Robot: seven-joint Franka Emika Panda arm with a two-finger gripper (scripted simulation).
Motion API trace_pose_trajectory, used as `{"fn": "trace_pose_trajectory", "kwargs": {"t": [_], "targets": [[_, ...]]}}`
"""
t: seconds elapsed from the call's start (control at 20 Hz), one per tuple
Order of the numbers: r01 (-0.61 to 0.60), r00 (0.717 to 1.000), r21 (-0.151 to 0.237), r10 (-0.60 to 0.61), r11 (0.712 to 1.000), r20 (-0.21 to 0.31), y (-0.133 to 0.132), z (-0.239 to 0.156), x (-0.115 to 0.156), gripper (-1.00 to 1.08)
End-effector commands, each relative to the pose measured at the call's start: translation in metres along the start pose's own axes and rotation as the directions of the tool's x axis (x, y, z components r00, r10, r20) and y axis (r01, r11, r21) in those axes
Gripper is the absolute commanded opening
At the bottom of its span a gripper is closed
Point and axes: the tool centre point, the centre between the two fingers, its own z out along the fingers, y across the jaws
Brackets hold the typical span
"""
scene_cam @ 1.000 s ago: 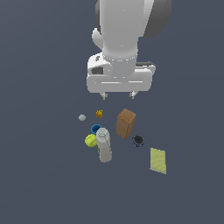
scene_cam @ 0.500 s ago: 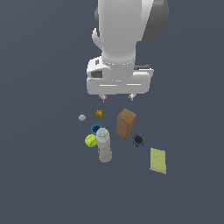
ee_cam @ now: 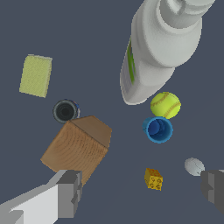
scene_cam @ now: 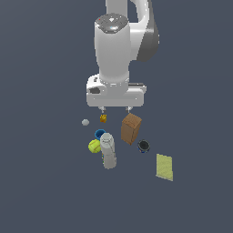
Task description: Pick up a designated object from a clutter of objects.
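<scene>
The designated object, a tiny orange-yellow studded brick (scene_cam: 103, 118) (ee_cam: 153, 179), lies on the floor between the tiny grey ball (scene_cam: 85, 122) (ee_cam: 194, 166) and the brown box (scene_cam: 131, 129) (ee_cam: 78, 146). My gripper (scene_cam: 114, 109) (ee_cam: 142, 192) hangs open above it, fingers spread wide with nothing between them. In the wrist view one finger (ee_cam: 68, 192) sits by the brown box and the other (ee_cam: 213, 188) beside the grey ball. The rest of the clutter lies beyond the brick.
A blue cup (scene_cam: 100, 134) (ee_cam: 157, 129), a yellow-green ball (scene_cam: 94, 146) (ee_cam: 166, 105) and a white-grey bottle (scene_cam: 108, 151) (ee_cam: 159, 48) cluster together. A black cup (scene_cam: 144, 146) (ee_cam: 65, 110) and a pale-yellow pad (scene_cam: 164, 167) (ee_cam: 36, 75) lie toward the exterior view's right.
The gripper has come lower toward the clutter, its fingertips still well above the orange-yellow brick. The objects have not moved.
</scene>
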Motion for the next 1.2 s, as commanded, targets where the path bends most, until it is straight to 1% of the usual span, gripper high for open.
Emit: {"fn": "trace_pose_trajectory", "kwargs": {"t": [0.0,0.35,0.7,0.9,1.15], "targets": [[-0.017,1.000,0.000,0.017,1.000,-0.002,0.010,0.020,-0.007,1.00],[-0.069,0.998,-0.002,0.069,0.998,-0.008,0.038,0.078,-0.035,1.00],[-0.120,0.993,-0.009,0.120,0.993,-0.014,0.063,0.129,-0.073,1.00],[-0.144,0.989,-0.014,0.144,0.989,-0.017,0.073,0.150,-0.094,1.00],[-0.166,0.986,-0.019,0.165,0.986,-0.019,0.082,0.167,-0.115,1.00]]}}
